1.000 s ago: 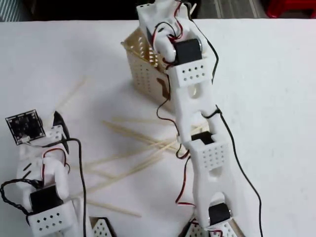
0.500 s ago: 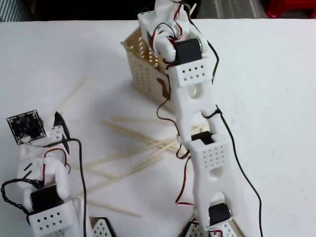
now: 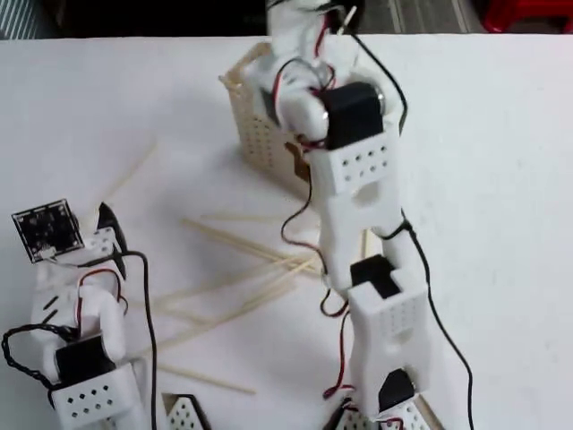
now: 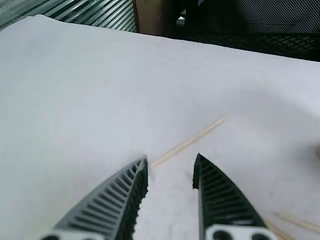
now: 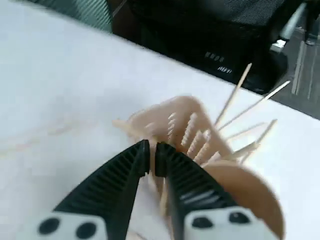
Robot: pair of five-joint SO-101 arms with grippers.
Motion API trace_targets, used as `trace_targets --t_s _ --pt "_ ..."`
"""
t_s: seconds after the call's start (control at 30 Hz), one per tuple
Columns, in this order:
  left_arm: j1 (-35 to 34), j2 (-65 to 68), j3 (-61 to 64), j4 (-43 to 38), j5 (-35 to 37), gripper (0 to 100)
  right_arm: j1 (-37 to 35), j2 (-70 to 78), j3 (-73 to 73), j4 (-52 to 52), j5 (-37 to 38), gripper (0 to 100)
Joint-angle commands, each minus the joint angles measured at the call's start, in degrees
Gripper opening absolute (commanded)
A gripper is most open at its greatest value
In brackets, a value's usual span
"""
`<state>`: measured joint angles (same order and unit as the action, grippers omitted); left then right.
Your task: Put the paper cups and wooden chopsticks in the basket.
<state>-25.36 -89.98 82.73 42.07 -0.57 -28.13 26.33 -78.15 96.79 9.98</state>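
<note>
The cream perforated basket [image 3: 255, 121] stands at the table's far middle, with my right arm stretched over it. In the right wrist view my right gripper [image 5: 152, 151] hangs shut just above the basket [image 5: 172, 117]. Several wooden chopsticks [image 5: 250, 97] stick up out of the basket, beside a tan paper cup [image 5: 250, 197]. Whether a stick is pinched between the fingers I cannot tell. Several loose chopsticks [image 3: 242, 269] lie scattered mid-table. My left gripper [image 4: 171, 165] is open low over the table at the near left [image 3: 107, 224], with a single chopstick [image 4: 190, 142] just beyond its tips.
A lone chopstick [image 3: 130, 170] lies left of the basket and another [image 3: 206, 381] near the front edge. The right arm's cables [image 3: 421, 269] trail beside it. Bare white table [image 3: 501, 179] spreads to the right.
The right arm's wrist and forearm have shifted a little to the right and nearer the camera over the basket. The left arm and the loose chopsticks have not moved.
</note>
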Motion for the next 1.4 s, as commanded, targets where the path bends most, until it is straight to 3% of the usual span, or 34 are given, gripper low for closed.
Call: trace_targets --t_s 0.0,0.3,0.53,0.77,0.93,1.03,1.37 --pt "-0.1 -0.8 -0.4 -1.6 0.4 16 -2.3 -5.1 -0.1 2.0 4.8 4.6" --pt "-0.1 -0.8 -0.4 -1.6 0.4 16 -9.6 -16.9 28.4 1.9 6.9 5.7" --pt "-0.1 -0.8 -0.4 -1.6 0.4 16 -11.8 -21.9 52.0 0.6 6.9 21.4" --pt "-0.1 -0.8 -0.4 -1.6 0.4 16 -12.1 -21.9 74.5 -16.7 7.5 21.6" --pt "-0.1 -0.8 -0.4 -1.6 0.4 16 -13.2 -21.8 87.7 -30.5 12.4 21.6" --pt "-0.1 -0.8 -0.4 -1.6 0.4 16 -13.2 -20.6 91.3 -36.1 12.7 21.6" --pt "-0.1 -0.8 -0.4 -1.6 0.4 16 -13.4 -2.9 81.5 -34.9 12.3 20.8"
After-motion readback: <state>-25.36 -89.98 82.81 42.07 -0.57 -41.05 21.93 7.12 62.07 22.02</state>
